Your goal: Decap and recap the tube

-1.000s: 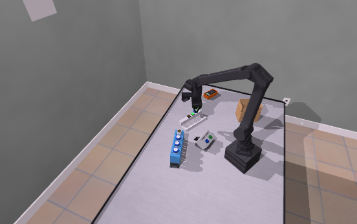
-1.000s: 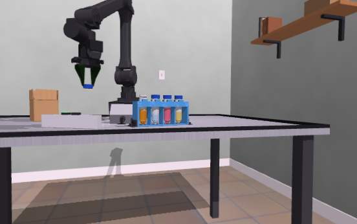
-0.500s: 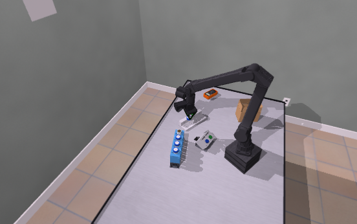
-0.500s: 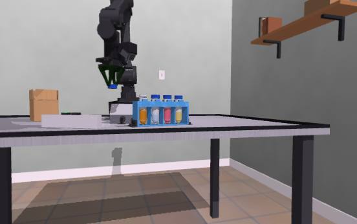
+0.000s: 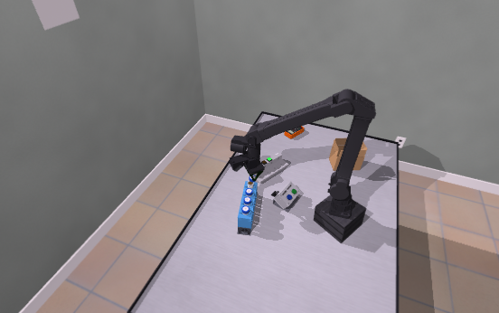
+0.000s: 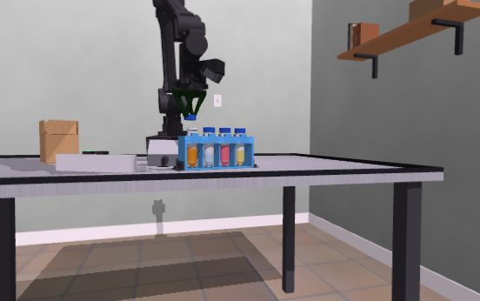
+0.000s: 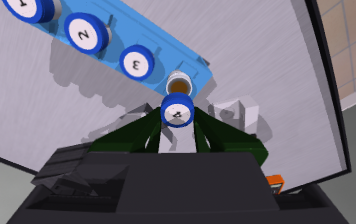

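The blue decapping station (image 5: 246, 208) holds several tubes in a row; it also shows in the side view (image 6: 216, 151) and the wrist view (image 7: 150, 45). Caps 1 (image 7: 31, 8), 2 (image 7: 86, 34) and 3 (image 7: 137, 62) sit on their tubes. Tube 4 (image 7: 178, 83) stands open, with orange liquid (image 6: 192, 154). My gripper (image 7: 177, 111) is shut on blue cap 4 (image 7: 176, 111) and holds it a little above tube 4's mouth (image 6: 190, 117), almost in line with it. The cap tray (image 5: 274, 170) shows a lit green lamp (image 5: 269, 159).
The key housing (image 5: 286, 194) with the blue and green keys lies between the station and the arm's base (image 5: 339, 217). A cardboard box (image 5: 341, 152) and an orange device (image 5: 294, 132) stand at the back of the table. The table's edge runs close to the station.
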Robot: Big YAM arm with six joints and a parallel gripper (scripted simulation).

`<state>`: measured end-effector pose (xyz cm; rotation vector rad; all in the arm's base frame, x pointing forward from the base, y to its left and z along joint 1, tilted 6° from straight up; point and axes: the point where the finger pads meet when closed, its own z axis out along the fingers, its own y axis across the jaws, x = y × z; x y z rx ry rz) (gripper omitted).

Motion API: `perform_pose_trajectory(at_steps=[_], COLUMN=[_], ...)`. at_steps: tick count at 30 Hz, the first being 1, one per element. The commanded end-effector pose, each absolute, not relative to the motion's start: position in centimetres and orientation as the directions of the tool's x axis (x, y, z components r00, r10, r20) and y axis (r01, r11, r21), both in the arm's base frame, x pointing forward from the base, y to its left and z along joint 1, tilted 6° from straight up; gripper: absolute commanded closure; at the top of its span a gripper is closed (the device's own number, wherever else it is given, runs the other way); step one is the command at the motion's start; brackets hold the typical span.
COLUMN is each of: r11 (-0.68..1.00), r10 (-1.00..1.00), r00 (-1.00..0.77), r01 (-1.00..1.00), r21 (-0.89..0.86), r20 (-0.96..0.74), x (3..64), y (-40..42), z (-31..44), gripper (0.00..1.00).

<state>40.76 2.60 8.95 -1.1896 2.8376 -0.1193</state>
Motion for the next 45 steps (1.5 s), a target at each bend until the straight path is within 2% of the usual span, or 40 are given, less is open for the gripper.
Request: perform_pose_trajectory(at_steps=[1, 42, 45], r11=[0.729, 0.730, 0.735], r10=[-0.683, -0.682, -0.676], r00=[-0.729, -0.729, -0.733], r01=[-0.674, -0.674, -0.665], r21=[-0.118, -0.118, -0.131], r20=[-0.054, -0.058, -0.073], x=[43.3, 43.0, 44.5], y=[4.3, 3.3, 2.9], z=[10.5, 10.9, 10.5], gripper=[1.00, 1.00, 1.00])
